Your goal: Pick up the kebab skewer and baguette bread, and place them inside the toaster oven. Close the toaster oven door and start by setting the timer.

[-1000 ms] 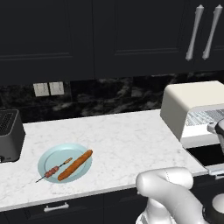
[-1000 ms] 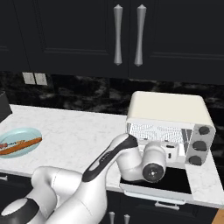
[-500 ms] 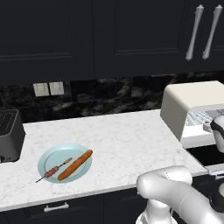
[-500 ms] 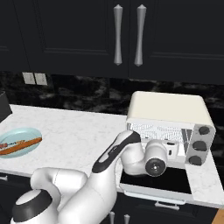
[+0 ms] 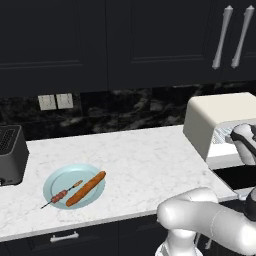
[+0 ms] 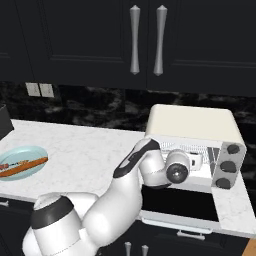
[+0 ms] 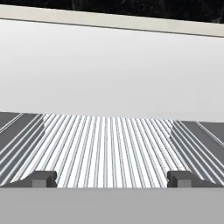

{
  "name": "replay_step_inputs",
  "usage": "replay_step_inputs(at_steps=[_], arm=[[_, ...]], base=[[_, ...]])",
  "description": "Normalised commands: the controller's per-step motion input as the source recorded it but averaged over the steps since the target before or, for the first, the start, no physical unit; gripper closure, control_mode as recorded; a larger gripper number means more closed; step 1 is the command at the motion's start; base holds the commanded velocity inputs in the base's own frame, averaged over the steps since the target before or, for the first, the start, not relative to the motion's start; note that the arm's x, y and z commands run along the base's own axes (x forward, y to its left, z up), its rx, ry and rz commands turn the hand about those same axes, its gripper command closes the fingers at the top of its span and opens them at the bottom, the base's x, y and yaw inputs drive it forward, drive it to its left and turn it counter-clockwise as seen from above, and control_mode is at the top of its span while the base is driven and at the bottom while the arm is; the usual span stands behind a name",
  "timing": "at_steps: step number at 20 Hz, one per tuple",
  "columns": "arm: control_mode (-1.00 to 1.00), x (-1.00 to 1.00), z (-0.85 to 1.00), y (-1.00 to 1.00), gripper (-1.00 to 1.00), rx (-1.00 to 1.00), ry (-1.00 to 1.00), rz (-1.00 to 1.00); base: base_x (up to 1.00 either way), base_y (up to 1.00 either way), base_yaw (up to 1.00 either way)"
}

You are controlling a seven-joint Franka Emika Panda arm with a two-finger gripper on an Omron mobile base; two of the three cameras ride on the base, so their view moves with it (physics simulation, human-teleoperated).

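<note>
Two food items are sitting on the pale blue plate [image 5: 52,181] at the left of the table [image 5: 145,160]: the kebab skewer [image 5: 62,194] and the baguette bread [image 5: 86,188], lying just beside each other. We are seeing the toaster oven [image 6: 195,122] well apart at the right, its toaster oven door [image 6: 180,204] lying folded down and the wire rack [image 7: 107,148] showing inside. The gripper [image 7: 112,178] is pointing into that cavity, fingers spread wide, grasping nothing. A black slot toaster [image 5: 11,154] is standing at far left.
</note>
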Motion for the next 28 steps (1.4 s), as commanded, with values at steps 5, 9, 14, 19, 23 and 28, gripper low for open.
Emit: replay_step_inputs(at_steps=[5, 9, 14, 19, 23, 28], arm=[[-1.00, 0.15, -0.06, 0.00, -1.00, 0.00, 0.06, 0.00], [-1.00, 0.19, -0.11, 0.00, -1.00, 0.00, 0.01, 0.00], [-1.00, 0.16, -0.04, 0.00, -1.00, 0.00, 0.07, 0.00], [-1.00, 0.17, -0.05, 0.00, -1.00, 0.00, 0.07, 0.00], [-1.00, 0.03, -0.16, 0.00, -1.00, 0.00, 0.11, 0.00], [-1.00, 0.00, -0.49, 0.00, -1.00, 0.00, 0.17, 0.00]], base=[[0.00, 0.00, 0.00], [0.00, 0.00, 0.00], [0.00, 0.00, 0.00], [0.00, 0.00, 0.00], [0.00, 0.00, 0.00], [0.00, 0.00, 0.00]])
